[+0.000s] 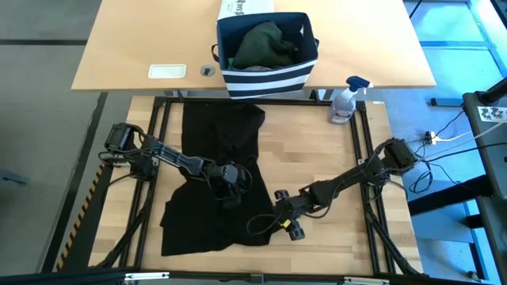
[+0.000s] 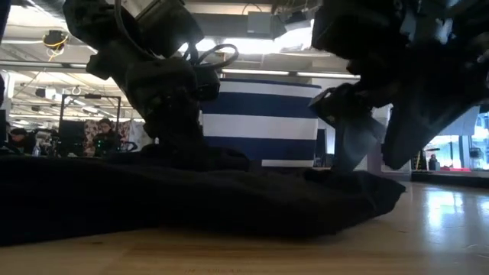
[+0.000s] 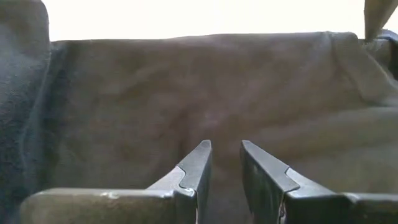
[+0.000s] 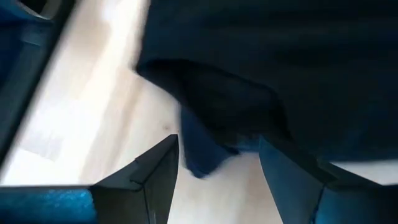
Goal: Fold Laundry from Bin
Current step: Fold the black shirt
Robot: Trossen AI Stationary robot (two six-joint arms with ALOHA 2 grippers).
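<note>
A black garment [image 1: 218,170] lies spread on the wooden table [image 1: 317,142], its far end near the bin [image 1: 269,77]. The navy bin with white stripes stands on the far table and holds a dark green garment [image 1: 265,43]. My left gripper [image 1: 230,190] sits on the middle of the black garment, its fingers close together [image 3: 225,149]. My right gripper [image 1: 275,215] hangs open at the garment's right edge. A loose corner of the cloth [image 4: 205,155] lies between its fingers [image 4: 217,149], which stand apart from it. My left gripper has its fingertips [image 3: 202,155] down on the middle of the black garment [image 3: 224,118]. It slants down from the table's left. Only a narrow gap shows between the fingers, with cloth in it; one layer or several, I cannot tell. The garment lies on the table.
A spray bottle [image 1: 346,99] stands at the table's far right, beside the bin. A white printed box [image 1: 245,8] sits behind the bin. A small white tray [image 1: 167,71] lies on the far table's left. Bare wood shows right of the garment [image 1: 317,170].
</note>
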